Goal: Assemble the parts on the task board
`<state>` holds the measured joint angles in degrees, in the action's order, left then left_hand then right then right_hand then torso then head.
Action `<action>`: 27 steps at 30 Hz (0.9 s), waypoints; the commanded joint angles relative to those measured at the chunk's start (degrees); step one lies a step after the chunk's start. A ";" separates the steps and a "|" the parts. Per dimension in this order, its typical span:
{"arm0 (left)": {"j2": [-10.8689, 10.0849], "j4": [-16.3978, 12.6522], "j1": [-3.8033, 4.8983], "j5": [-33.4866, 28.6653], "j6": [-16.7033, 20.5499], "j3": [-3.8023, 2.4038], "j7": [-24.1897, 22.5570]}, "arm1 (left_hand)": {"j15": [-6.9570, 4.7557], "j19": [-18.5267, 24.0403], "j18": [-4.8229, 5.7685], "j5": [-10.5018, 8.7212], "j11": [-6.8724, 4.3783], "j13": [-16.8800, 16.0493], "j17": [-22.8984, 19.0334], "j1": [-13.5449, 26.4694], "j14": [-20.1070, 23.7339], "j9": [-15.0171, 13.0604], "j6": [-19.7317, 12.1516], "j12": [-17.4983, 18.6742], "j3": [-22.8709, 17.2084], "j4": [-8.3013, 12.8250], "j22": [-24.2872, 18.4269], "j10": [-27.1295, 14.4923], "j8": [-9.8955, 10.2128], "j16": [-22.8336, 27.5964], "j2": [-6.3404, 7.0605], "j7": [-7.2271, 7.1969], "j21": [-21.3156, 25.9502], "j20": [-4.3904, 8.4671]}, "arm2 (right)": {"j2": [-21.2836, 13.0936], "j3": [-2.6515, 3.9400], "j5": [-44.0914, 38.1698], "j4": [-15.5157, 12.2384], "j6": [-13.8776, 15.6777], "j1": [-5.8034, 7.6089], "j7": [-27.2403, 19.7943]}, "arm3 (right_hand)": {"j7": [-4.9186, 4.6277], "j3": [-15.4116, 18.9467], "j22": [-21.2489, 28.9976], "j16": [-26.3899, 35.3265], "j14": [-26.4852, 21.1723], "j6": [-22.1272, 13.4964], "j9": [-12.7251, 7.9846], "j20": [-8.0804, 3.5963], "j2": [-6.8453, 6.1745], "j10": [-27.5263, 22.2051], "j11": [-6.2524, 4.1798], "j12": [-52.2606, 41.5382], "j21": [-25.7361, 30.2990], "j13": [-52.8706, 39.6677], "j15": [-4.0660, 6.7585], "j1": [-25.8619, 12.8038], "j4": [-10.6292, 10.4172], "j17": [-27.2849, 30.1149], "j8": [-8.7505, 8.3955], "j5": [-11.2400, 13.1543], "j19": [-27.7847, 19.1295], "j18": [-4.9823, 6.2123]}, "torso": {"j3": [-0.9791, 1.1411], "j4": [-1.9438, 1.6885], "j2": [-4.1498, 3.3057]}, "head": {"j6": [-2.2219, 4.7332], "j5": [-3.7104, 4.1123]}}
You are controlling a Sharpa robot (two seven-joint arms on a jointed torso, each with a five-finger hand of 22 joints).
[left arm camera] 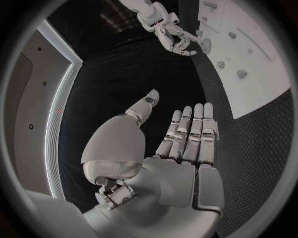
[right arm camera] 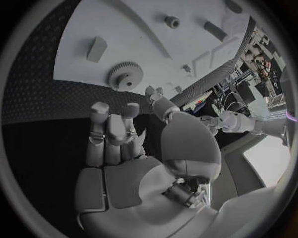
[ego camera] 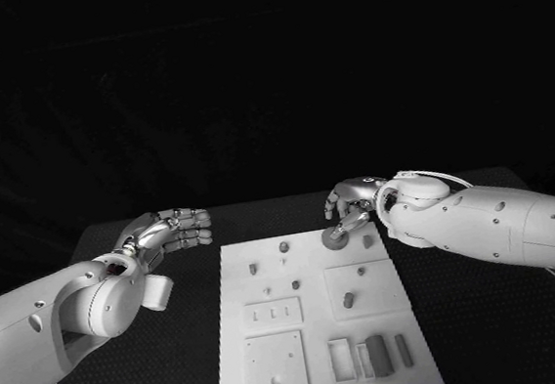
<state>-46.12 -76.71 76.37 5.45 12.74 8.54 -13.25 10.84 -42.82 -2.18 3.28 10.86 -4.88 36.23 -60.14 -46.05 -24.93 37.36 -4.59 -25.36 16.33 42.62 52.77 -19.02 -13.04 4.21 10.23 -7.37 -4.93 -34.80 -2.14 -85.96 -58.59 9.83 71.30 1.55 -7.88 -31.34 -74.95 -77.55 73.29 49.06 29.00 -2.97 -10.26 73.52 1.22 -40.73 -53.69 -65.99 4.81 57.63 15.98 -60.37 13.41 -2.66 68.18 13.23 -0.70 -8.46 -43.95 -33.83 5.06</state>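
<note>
You're hovering the right robot hand (ego camera: 353, 204) empty by the gear (right arm camera: 125, 77); left robot hand (left arm camera: 186, 134) open; task board (ego camera: 329, 382) mostly unassembled.

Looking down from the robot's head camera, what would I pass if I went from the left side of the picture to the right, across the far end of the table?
The left hand, open over the black table → the far end of the white task board → a small gear lying on the board → the right hand, fingers apart just above the gear.
</note>
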 commanded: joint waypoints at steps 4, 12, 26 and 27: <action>-0.03 -0.10 0.09 0.63 -0.54 -0.05 -0.57 | 0.19 0.01 -0.55 -0.23 0.09 -0.04 0.05 0.15 0.22 0.02 0.44 0.13 0.21 0.01 0.07 0.51 0.15 0.40 -0.36 1.89 0.31 -0.30 | 0.60 -0.09 -3.42 0.74 -0.75 -0.75 -0.53 | -0.07 0.51 -1.07 -0.23 0.27 -0.33 -0.07 -0.39 0.27 0.02 0.11 -0.53 -0.32 -0.37 0.02 0.27 0.00 0.06 -0.27 -0.17 0.26 1.77 | -0.06 0.10 -0.01 | -0.29 -0.42; 0.01 0.07 0.09 0.64 -0.61 -0.05 -0.56 | 0.19 0.00 -0.56 -0.23 0.11 -0.04 0.06 0.12 0.22 0.02 0.45 0.14 0.21 0.02 0.08 0.53 0.16 0.40 -0.37 1.92 0.32 -0.30 | 0.94 -0.11 -4.67 1.40 1.07 -1.28 0.12 | -0.11 0.89 -1.06 -1.08 0.82 -0.30 -0.13 -0.61 0.35 -1.19 0.16 -2.66 -0.53 -2.58 0.03 1.14 0.23 -0.96 -0.30 -0.17 0.50 1.77 | -0.09 0.08 0.00 | -0.49 -0.42; 0.20 0.22 0.09 0.64 -0.68 -0.05 -0.54 | 0.20 0.00 -0.57 -0.23 0.13 -0.03 0.06 0.10 0.24 0.06 0.34 0.19 0.22 0.03 0.10 0.51 0.24 0.43 -0.37 1.95 0.34 -0.32 | 2.14 -0.29 -5.24 2.90 0.20 -2.33 0.40 | -0.32 1.33 -1.08 -3.99 2.75 -0.32 -0.17 -0.88 0.92 -3.25 0.45 -12.51 -1.16 -9.74 -0.33 1.81 0.14 -4.46 -0.29 -0.18 0.78 1.77 | -0.04 0.08 0.01 | -0.90 -0.82; 0.20 0.22 0.09 0.64 -0.67 -0.05 -0.54 | 0.20 0.00 -0.57 -0.23 0.14 -0.02 0.06 0.10 0.24 0.06 0.33 0.20 0.22 0.03 0.10 0.51 0.25 0.43 -0.37 1.95 0.34 -0.32 | 2.23 -0.29 -5.24 3.06 0.16 -2.36 0.40 | -0.33 1.32 -1.08 -4.02 2.77 -0.30 -0.17 -0.89 1.00 -3.30 0.46 -12.62 -1.17 -9.78 -0.34 1.81 0.13 -4.50 -0.27 -0.17 0.78 1.77 | -0.02 0.08 0.00 | -0.94 -0.84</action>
<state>-46.03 -76.43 76.37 5.82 12.75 8.55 -13.19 10.84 -42.82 -2.08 3.28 11.01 -4.88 36.21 -60.14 -46.05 -24.94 37.56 -4.59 -25.36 16.33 42.66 52.91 -19.02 -12.82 4.21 10.43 -7.38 -4.93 -32.68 -2.43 -90.26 -55.66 10.45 68.96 1.76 -7.87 -30.28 -74.95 -81.32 75.55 48.65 28.89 -3.57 -9.42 70.63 1.83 -53.20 -54.59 -74.97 4.42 59.22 16.12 -64.82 13.41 -2.66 69.01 12.25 -0.76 -8.36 -43.95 -34.67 4.26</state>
